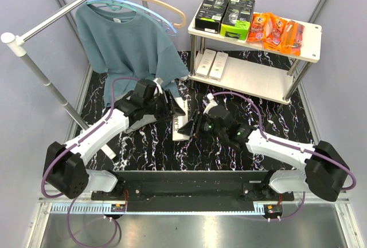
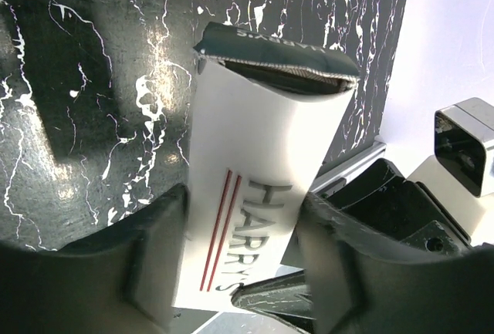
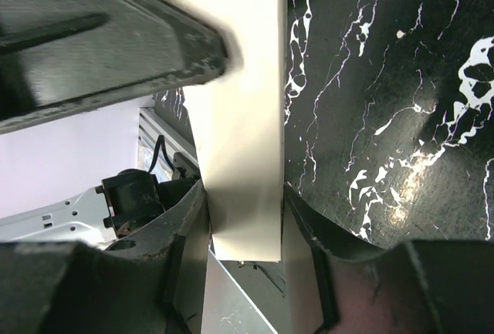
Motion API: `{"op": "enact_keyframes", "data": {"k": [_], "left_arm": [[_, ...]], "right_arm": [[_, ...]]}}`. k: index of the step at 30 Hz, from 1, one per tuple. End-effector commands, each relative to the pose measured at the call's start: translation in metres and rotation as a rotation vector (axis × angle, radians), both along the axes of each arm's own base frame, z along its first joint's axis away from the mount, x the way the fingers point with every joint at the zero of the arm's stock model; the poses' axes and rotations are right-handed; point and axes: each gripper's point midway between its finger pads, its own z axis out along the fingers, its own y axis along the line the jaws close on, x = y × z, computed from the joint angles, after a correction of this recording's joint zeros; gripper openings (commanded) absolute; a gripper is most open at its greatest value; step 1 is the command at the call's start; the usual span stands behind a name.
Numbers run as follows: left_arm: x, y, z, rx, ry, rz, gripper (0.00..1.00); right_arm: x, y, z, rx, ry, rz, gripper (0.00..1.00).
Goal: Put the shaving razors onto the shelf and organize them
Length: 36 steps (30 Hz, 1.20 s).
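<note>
White card is what both your grippers hold: a slim HARRY'S box [image 1: 179, 126] hangs above the middle of the black marbled tabletop [image 1: 275, 116], pinned between the two arms. Your left arm reaches from its base at the lower left, forearm slanting up and to the right, wrist bent down over the box. The left gripper [image 1: 172, 109] has its fingers [image 2: 158, 249] about half open and pressed on the box's two long sides, level with the printed name; the box's dark end flap [image 2: 270, 52] gapes at the far end. Your right arm comes in from the lower right, lying low and pointing left. The right gripper [image 3: 245, 189] is closed partway on the box's broad faces, a finger touching each side.

Well apart, at the upper right, stands the shelf [image 1: 311, 31]. Its top board carries black-and-lime boxes [image 1: 223, 12] on the left and orange blister packs [image 1: 278, 30] beside them. Two slim white boxes [image 1: 211, 63] lie side by side on the lower board. A teal T-shirt [image 1: 129, 44] hangs from a rail [image 1: 57, 19] at the upper left.
</note>
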Motion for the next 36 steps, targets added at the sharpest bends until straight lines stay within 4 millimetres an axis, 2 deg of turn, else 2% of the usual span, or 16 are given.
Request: {"op": "enact_keyframes", "data": {"k": [1,4,9,12,16,18,19,22,30,36], "left_arm": [[0.003,-0.007,0.03,-0.079,-0.092,-0.018,0.79],[0.003,-0.004,0.031,-0.066,-0.106,-0.012,0.99],[0.004,0.003,0.03,-0.023,-0.122,-0.003,0.99],[0.006,0.015,0.028,0.052,-0.138,0.025,0.99],[0.015,0.049,0.023,0.24,-0.2,0.104,0.99],[0.013,0.064,0.022,0.309,-0.208,0.129,0.99],[0.015,0.079,0.019,0.38,-0.222,0.164,0.99],[0.014,0.1,0.017,0.465,-0.241,0.206,0.99],[0.009,0.143,0.004,0.68,-0.233,0.282,0.99],[0.004,0.16,-0.001,0.784,-0.215,0.306,0.99]], "right_arm": [[0.004,0.004,0.015,0.039,-0.038,-0.011,0.29],[0.004,0.004,0.017,0.042,-0.042,-0.01,0.27],[0.003,0.004,0.017,0.042,-0.045,-0.009,0.27],[0.003,0.004,0.016,0.042,-0.042,-0.01,0.27],[0.003,0.004,0.016,0.039,-0.04,-0.01,0.27],[0.003,0.003,0.014,0.036,-0.035,-0.009,0.27],[0.002,0.004,0.015,0.038,-0.034,-0.007,0.27],[0.002,0.002,0.012,0.034,-0.029,-0.012,0.27],[0.0,0.001,0.003,0.022,-0.01,-0.014,0.27],[0.002,0.0,0.004,0.01,-0.009,-0.021,0.27]]}}
